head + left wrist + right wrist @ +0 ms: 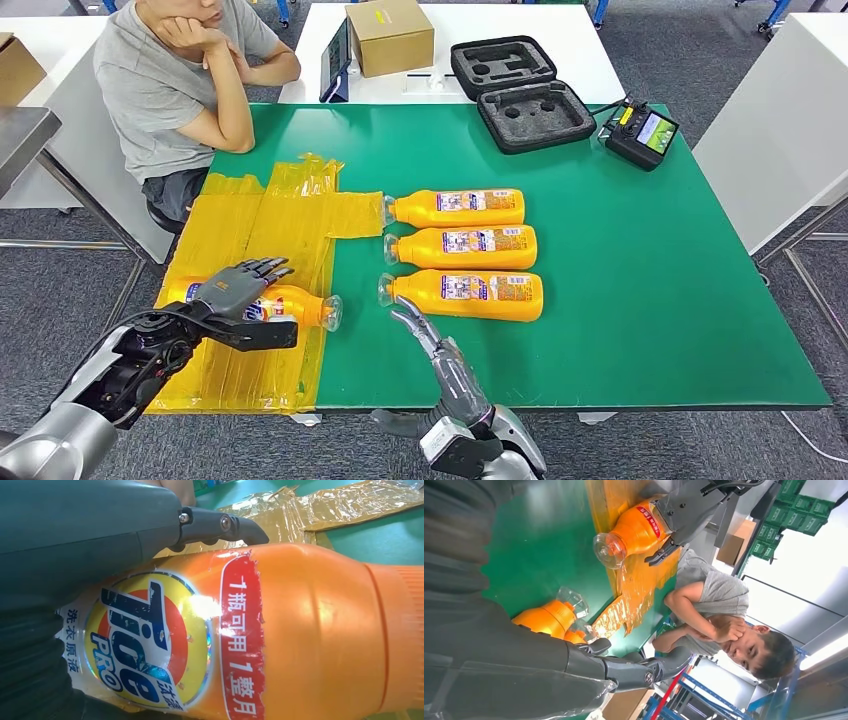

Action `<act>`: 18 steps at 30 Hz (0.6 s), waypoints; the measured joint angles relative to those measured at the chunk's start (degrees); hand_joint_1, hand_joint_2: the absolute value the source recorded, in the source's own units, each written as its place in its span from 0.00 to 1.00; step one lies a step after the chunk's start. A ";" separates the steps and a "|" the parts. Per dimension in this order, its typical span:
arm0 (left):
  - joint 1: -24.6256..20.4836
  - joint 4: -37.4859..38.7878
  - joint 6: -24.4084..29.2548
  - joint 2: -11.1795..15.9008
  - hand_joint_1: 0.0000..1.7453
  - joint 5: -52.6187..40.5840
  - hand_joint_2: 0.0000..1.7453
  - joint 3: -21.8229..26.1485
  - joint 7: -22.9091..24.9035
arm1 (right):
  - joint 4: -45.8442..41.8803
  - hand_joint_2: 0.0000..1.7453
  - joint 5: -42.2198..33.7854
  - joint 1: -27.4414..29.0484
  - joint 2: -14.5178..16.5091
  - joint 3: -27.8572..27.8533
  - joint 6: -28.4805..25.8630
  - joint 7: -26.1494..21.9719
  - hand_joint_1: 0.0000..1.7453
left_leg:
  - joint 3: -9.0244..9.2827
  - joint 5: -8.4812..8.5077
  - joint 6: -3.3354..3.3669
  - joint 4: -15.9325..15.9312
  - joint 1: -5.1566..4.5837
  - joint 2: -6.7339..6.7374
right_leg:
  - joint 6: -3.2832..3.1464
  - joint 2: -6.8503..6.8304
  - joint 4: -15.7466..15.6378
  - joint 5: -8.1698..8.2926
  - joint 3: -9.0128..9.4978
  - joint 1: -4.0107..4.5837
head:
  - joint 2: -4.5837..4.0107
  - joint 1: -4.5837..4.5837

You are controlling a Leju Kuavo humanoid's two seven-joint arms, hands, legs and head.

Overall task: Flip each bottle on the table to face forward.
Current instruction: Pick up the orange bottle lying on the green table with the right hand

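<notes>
A black foam-lined case (523,92), a cardboard box (390,36) and a handheld controller (641,133) sit along the far edge of the green worktop (640,300); a person (180,90) sits at its far left corner, chin on hand. Crumpled yellow film (270,220) covers the left end. Three orange bottles (465,248) lie side by side mid-worktop, back labels up (caps toward the film). The left hand (235,290) lies open over a fourth bottle (290,305) on the film, its front label showing. The right hand (420,330) hangs empty with fingers straight, well above the worktop.
</notes>
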 joint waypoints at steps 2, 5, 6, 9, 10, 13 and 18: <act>-0.04 0.09 0.12 0.00 0.00 0.21 1.00 -0.01 -0.29 | 0.00 1.00 -0.14 0.01 -0.04 0.00 -0.02 0.00 0.00 | 0.00 0.00 0.00 0.00 0.00 0.00 | 0.00 0.00 0.00 0.00 0.00 0.00 | 0.00 0.00; -0.16 0.32 0.42 0.00 0.00 0.70 1.00 -0.01 -0.92 | 0.00 1.00 -0.62 0.14 -0.13 -0.01 -0.07 0.00 0.00 | 0.01 0.00 0.00 0.00 0.00 0.00 | 0.00 0.00 0.00 0.00 0.00 0.00 | 0.00 0.01; -0.21 0.36 0.43 0.00 0.00 0.75 1.00 -0.01 -1.03 | 0.00 1.00 -0.74 0.19 -0.16 -0.01 -0.08 0.00 0.00 | 0.01 0.00 0.00 0.00 0.00 0.00 | 0.00 0.00 0.00 0.00 0.00 0.00 | 0.00 0.01; -0.35 0.39 0.43 0.00 0.00 0.81 1.00 0.01 -1.20 | 0.00 1.00 -0.85 0.26 -0.29 0.00 -0.09 0.00 0.00 | 0.00 0.00 0.00 0.00 0.00 0.00 | 0.00 0.00 0.00 0.00 0.01 0.00 | 0.00 0.00; -0.39 0.40 0.43 0.00 0.00 0.83 1.00 0.01 -1.22 | 0.00 1.00 -0.86 0.26 -0.32 0.00 -0.09 0.00 0.00 | 0.00 0.00 0.00 0.00 0.00 0.00 | 0.00 0.00 0.00 0.00 0.01 0.00 | 0.00 0.01; -0.53 0.42 0.48 0.00 0.00 1.16 1.00 0.02 -1.41 | 0.00 1.00 -0.92 0.29 -0.38 -0.01 -0.24 0.00 0.00 | 0.00 0.00 0.00 0.00 0.00 0.00 | 0.00 0.00 0.00 0.00 0.00 0.00 | 0.00 0.01; -0.61 0.13 1.83 -0.09 0.00 3.69 1.00 0.35 -3.05 | 0.00 1.00 -0.93 0.59 -0.38 -0.02 -0.64 0.00 0.00 | -0.01 0.01 0.00 0.00 0.00 0.01 | 0.00 0.00 -0.01 0.00 -0.02 0.00 | 0.00 0.00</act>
